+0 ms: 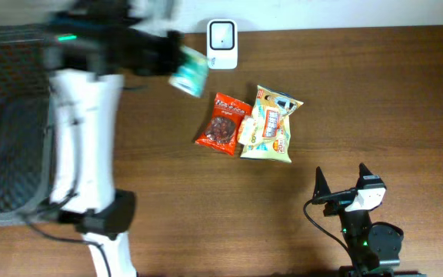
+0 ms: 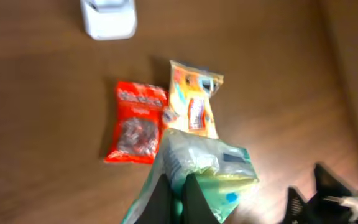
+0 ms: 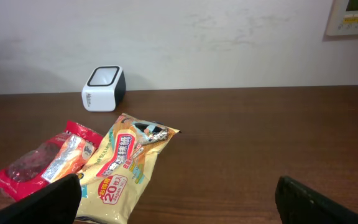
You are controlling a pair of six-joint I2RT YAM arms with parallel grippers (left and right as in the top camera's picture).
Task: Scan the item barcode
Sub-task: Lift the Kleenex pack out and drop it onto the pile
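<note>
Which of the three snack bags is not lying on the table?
The green bag: the left tool holds it up, while the red bag and the yellow bag lie on the table.

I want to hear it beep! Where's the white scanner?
In the overhead view, the white scanner sits top middle, beyond the red snack packet, just right of the green packet.

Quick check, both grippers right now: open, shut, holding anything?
Left gripper: shut on the green packet.
Right gripper: open, holding nothing.
</note>
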